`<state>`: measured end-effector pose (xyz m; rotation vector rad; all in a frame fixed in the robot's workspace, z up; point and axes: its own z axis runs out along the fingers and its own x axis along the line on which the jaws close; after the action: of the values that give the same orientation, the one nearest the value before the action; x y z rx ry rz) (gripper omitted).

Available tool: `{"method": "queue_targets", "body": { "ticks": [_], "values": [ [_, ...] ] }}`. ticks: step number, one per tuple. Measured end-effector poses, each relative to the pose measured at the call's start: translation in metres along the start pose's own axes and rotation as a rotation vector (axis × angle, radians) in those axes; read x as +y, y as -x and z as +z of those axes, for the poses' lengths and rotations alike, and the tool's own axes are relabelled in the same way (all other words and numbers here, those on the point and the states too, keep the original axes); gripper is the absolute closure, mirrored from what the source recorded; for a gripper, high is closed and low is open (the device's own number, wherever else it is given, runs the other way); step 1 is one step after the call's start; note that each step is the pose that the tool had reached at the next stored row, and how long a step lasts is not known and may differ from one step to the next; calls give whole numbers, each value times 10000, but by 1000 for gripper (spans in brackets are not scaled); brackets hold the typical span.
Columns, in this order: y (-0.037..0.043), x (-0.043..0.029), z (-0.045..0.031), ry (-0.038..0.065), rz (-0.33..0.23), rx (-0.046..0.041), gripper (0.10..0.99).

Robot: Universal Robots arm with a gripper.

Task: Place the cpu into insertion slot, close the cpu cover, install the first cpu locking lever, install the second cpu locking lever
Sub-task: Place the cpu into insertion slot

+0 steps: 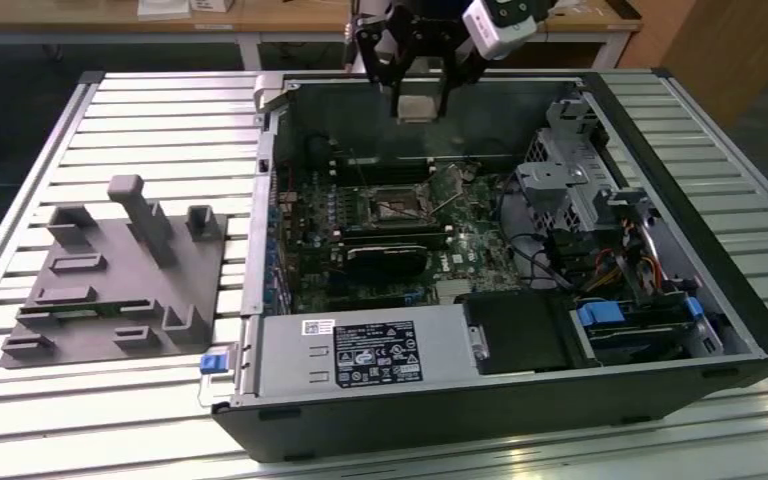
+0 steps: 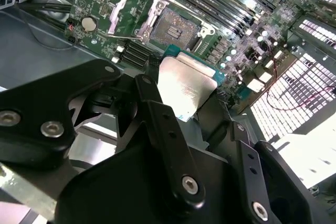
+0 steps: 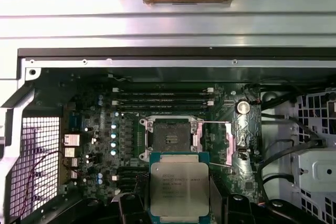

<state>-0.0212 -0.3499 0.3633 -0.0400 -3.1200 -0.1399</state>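
- One small, flat, square cpu with a pale silvery-grey metal top (image 3: 179, 190) is clamped by two opposite edges between the black fingers (image 3: 131, 205) of the robot's gripper (image 3: 179, 206). The jaws are clenched on the chip.
- In the exterior view the cpu (image 1: 415, 107) hangs under the gripper (image 1: 415, 97), up in the air over the far end of the open case and well apart from the board below.
- In the second wrist view the chip (image 2: 186, 85) shows its metal top and a thin green edge, with dark finger links (image 2: 157, 124) on either side.
- Below it, the small square insertion slot with a dark centre and a thin metallic rim (image 3: 170, 139) lies bare.
- Beside the slot, the thin silvery metal cpu cover frame with a large square window (image 2: 118, 11) is swung open, clear of the socket.
- Around the slot spreads the green circuit board (image 3: 89, 114), with long black memory slots (image 3: 163, 98) just beside the socket.
- Near the slot in the exterior view sits a black fan unit (image 1: 387, 262).
- A grey power supply box with a white label (image 1: 357, 352) fills the case's near end.
- The black computer case (image 1: 491, 425) rests on a slatted aluminium table (image 1: 157, 120).
- A grey moulded fixture tray (image 1: 104, 280) lies on the exterior view's left.
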Motion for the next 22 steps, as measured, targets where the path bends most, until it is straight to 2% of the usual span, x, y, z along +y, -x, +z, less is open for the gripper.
{"method": "queue_targets", "body": {
  "ticks": [11, 22],
  "values": [
    [2, -10, 112, -7, 0, 0, 545],
    [4, -18, 199, -71, 1, -1, 545]
  ]
}}
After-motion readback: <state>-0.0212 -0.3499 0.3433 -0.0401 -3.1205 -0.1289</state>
